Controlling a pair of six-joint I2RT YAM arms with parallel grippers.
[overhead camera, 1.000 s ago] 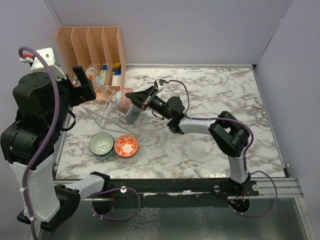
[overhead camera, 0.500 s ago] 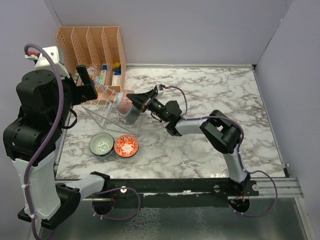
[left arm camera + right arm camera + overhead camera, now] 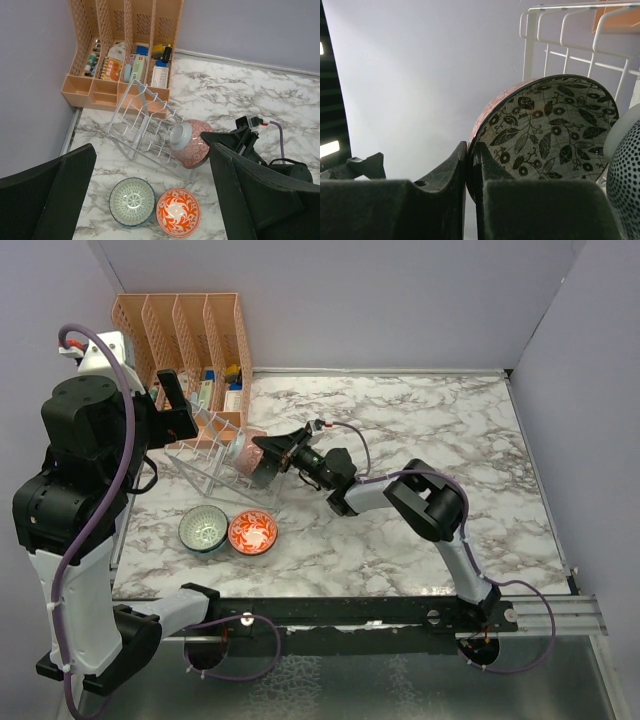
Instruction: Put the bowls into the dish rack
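Marble-print worktop (image 3: 430, 430), white with grey veins, is filling the cell, with plain lilac walls (image 3: 400, 300) closing it in at the back and both sides. Orange file organizer (image 3: 180, 325) is standing in the far left corner; the items in its slots are too small to name. Dish rack (image 3: 212, 468) is sitting just in front of it, its thin pale bars blending into the marble.

Right gripper (image 3: 470, 165) is pinching the rim of the reddish-brown bowl (image 3: 547, 132), fingers clamped on either side of the wall. That bowl is tipping on edge at the rack's right end, against the bars. Whether it is sitting between prongs is not showing.

Teal bowl (image 3: 203, 529) and orange-red bowl (image 3: 252, 533) are sitting upright side by side on the worktop, near the rack.

Left gripper (image 3: 172, 408) is hovering over the rack's left side, fingers spread wide and holding nothing, partly cut off in its wrist view. White dotted shape (image 3: 626, 165) at the frame edge is cut off and unidentifiable.
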